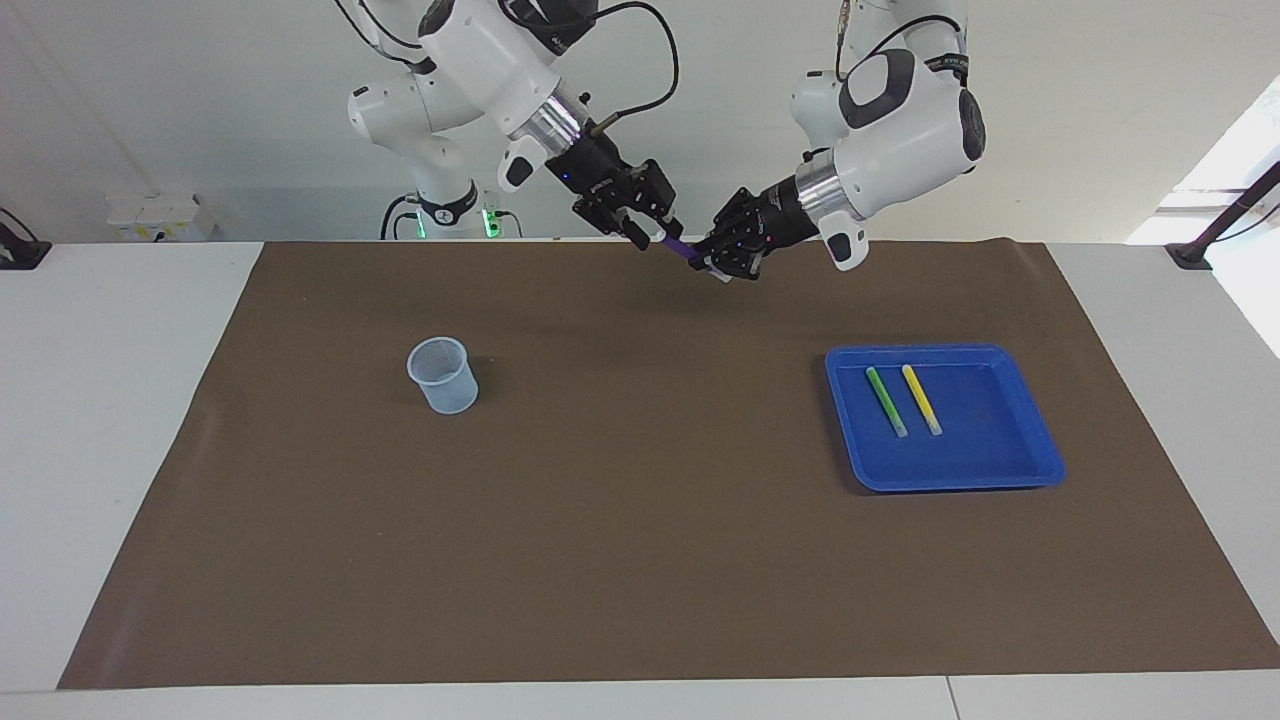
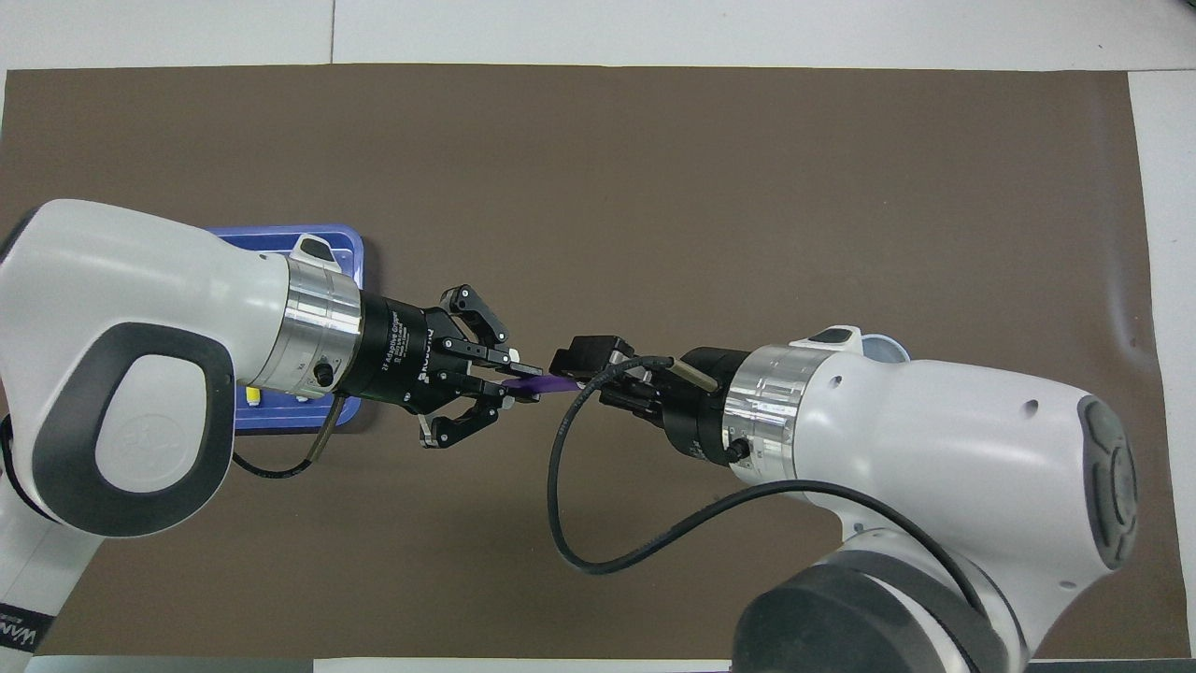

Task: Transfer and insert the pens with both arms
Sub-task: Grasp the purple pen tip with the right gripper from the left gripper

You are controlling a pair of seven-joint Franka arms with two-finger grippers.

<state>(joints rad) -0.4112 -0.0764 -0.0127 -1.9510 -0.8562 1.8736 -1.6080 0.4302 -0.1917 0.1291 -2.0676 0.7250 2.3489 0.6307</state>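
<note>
Purple pen (image 1: 677,245) sits clamped in the left gripper (image 1: 708,262); right gripper (image 1: 652,234), at its three o'clock, surrounds the tip, grip uncertain.

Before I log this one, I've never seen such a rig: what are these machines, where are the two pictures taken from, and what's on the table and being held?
Two white robot arms stand at a table, each ending in a black two-finger gripper. One picture faces them from across the table; the other looks steeply down from above their own end.

On the brown mat sit a clear plastic cup, toward the right arm's end, and a blue tray, toward the left arm's end, holding a green pen and a yellow pen.

Up in the air over the mat, the left gripper is shut on a purple pen. The right gripper has its fingers around the pen's free end. I cannot tell whether they grip it yet. It looks like a handover.
</note>
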